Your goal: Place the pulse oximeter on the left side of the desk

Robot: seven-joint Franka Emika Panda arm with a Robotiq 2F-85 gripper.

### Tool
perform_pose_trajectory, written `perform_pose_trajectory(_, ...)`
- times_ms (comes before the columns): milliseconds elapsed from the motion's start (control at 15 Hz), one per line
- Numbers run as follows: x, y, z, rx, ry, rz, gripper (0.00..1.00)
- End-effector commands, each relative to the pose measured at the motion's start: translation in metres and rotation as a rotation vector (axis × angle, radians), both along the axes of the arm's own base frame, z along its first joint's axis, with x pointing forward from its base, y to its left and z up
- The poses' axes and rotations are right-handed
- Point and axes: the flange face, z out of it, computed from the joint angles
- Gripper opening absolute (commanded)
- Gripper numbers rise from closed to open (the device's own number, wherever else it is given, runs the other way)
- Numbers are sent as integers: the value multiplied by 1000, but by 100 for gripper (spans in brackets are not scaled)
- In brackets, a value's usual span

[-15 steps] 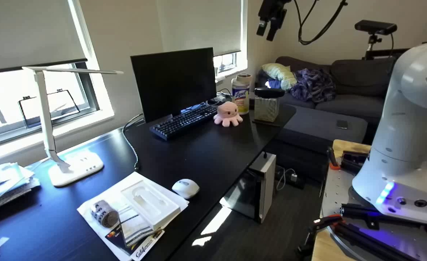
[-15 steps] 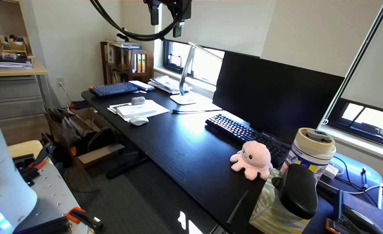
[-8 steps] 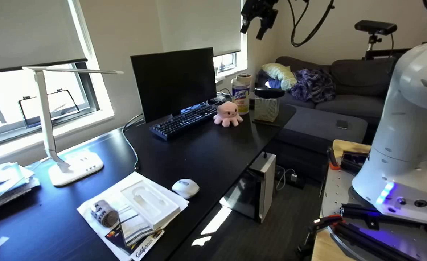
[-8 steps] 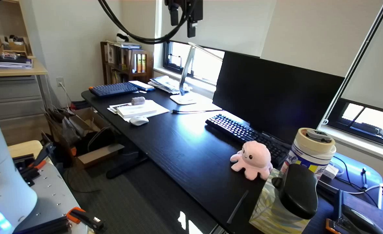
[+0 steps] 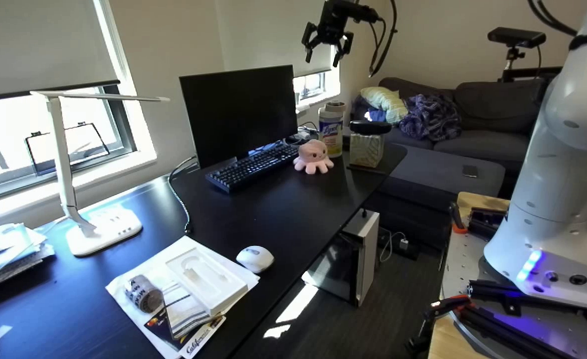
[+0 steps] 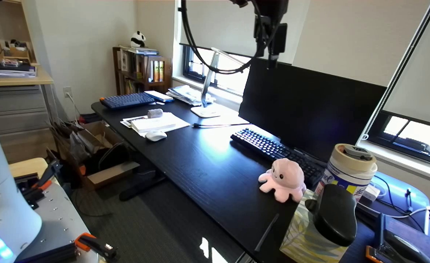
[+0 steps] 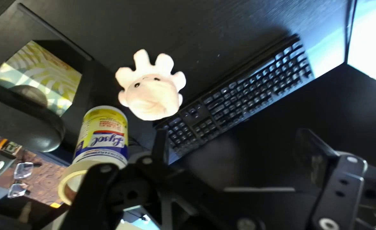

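The pulse oximeter (image 6: 358,152) seems to be the small grey gadget with a darker patch lying on a tape roll, which sits on top of the Lysol tub, in an exterior view. It does not show clearly in the wrist view. The desk (image 5: 278,219) is long and glossy black; it also shows in an exterior view (image 6: 200,171). My gripper (image 5: 322,60) is open and empty, high above the desk near the monitor's top right corner. In the wrist view its jaws (image 7: 232,137) are wide apart, with the tub off to the side. It also shows in an exterior view (image 6: 267,60).
The Lysol tub (image 5: 331,132) stands between a pink octopus (image 5: 313,156) and a tissue box (image 5: 366,149) with a black object on top. A monitor (image 5: 238,114) and keyboard (image 5: 256,167) stand behind. A white mouse (image 5: 255,259), papers and a lamp (image 5: 64,154) are farther along.
My gripper has come lower, moving left in an exterior view and right in another, and has turned so its jaws show spread. The things on the desk have not moved.
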Motion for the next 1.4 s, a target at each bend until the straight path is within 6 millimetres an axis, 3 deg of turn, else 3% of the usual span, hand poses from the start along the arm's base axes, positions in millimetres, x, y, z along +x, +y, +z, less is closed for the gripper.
perform_pose_trajectory(0, 42, -74, -19, -13, 57, -188, 100)
perform_pose_trajectory(200, 61, -129, -44, -2, 93, -270, 100)
perform_pose_trajectory(400, 78, -160, -75, 25, 157, -269, 100)
perform_pose_trajectory(467, 60, -146, -64, -8, 133, -274, 100)
perform_pose_trajectory(600, 66, -154, -77, -11, 147, -280, 100)
perform_pose_trajectory(933, 68, -151, -71, -2, 144, -289, 100)
perform_pose_trajectory(1333, 75, -199, -101, 29, 149, -482, 100)
